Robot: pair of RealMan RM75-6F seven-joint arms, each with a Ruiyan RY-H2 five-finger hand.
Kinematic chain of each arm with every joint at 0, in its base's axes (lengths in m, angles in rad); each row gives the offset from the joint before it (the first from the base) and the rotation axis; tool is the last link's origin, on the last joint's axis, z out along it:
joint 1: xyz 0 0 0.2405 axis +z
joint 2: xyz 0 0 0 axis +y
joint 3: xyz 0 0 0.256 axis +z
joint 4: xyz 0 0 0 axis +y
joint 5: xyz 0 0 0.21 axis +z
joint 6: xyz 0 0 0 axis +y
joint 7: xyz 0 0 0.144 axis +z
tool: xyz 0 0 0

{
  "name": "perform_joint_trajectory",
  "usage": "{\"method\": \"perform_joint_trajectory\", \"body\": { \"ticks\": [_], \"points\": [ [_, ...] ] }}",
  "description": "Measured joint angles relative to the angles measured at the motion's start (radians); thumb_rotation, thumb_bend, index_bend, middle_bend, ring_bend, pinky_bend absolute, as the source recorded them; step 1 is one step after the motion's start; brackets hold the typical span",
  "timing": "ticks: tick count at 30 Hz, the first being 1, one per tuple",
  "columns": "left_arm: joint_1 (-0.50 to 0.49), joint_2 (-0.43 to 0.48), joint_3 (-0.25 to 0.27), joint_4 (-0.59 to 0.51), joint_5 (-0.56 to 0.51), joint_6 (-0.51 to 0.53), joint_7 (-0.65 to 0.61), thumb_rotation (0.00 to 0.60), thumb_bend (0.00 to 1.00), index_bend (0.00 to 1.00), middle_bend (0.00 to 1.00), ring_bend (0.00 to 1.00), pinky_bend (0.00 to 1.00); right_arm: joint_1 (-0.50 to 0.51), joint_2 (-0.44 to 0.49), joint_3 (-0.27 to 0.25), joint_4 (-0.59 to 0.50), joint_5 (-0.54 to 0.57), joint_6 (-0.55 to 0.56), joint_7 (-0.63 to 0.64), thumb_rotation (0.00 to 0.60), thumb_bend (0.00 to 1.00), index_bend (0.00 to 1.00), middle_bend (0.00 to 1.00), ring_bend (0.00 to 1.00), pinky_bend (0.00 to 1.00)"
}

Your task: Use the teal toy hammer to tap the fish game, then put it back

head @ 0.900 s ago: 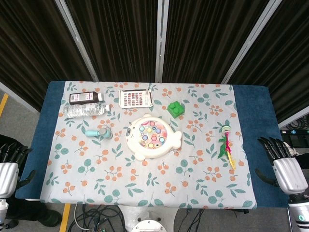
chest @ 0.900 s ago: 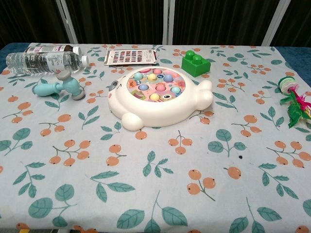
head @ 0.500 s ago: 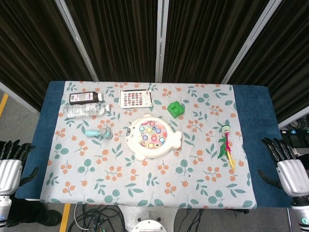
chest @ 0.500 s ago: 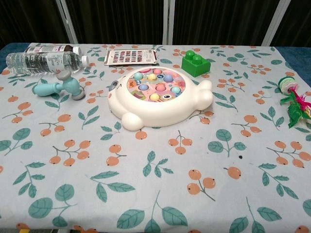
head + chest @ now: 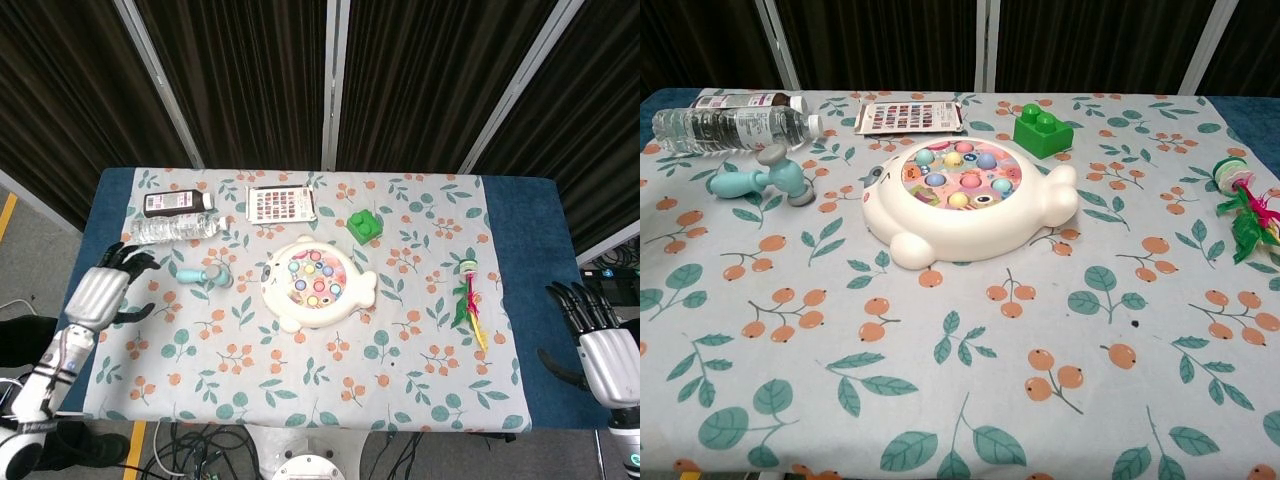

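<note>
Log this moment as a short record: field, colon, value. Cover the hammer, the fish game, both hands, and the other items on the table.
hammer: teal toy hammer lies on the cloth left of the fish game, untouched
fish game: white fish game sits mid-table, flat
left hand: left hand over the table's left edge, fingers apart, holding nothing, short of the hammer
right hand: right hand off the table's right edge, fingers apart, holding nothing
other items: water bottle, dark bottle, card, green block, feather toy
task stage: hammer not yet picked up
</note>
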Motion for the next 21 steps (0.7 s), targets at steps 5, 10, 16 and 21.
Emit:
{"method": "perform_joint_trajectory", "body": {
  "ticks": [5,10,16,21],
  "points": [
    [-0.124,-0.094,-0.028,0.115,-0.117,-0.172,-0.002,0.600,0.25,0.28,0.22,0.10,0.06,0.007,0.002,0.003,-0.014,0.012,-0.020,-0.015,0.600,0.18,0.00,0.09,0.00,0.00],
    [-0.191,-0.186,-0.031,0.209,-0.198,-0.253,0.008,0.600,0.25,0.28,0.22,0.11,0.06,0.019,0.006,0.009,-0.026,0.024,-0.044,-0.027,0.600,0.18,0.00,0.10,0.00,0.00],
    [-0.214,-0.238,-0.024,0.260,-0.253,-0.272,0.033,0.600,0.26,0.30,0.23,0.11,0.09,0.028,0.002,0.012,-0.025,0.032,-0.062,-0.024,0.600,0.18,0.00,0.10,0.00,0.00],
    [-0.226,-0.272,-0.022,0.275,-0.294,-0.263,0.074,0.600,0.29,0.33,0.25,0.13,0.09,0.029,-0.002,0.012,-0.019,0.036,-0.066,-0.017,0.600,0.18,0.00,0.10,0.00,0.00]
  ]
}}
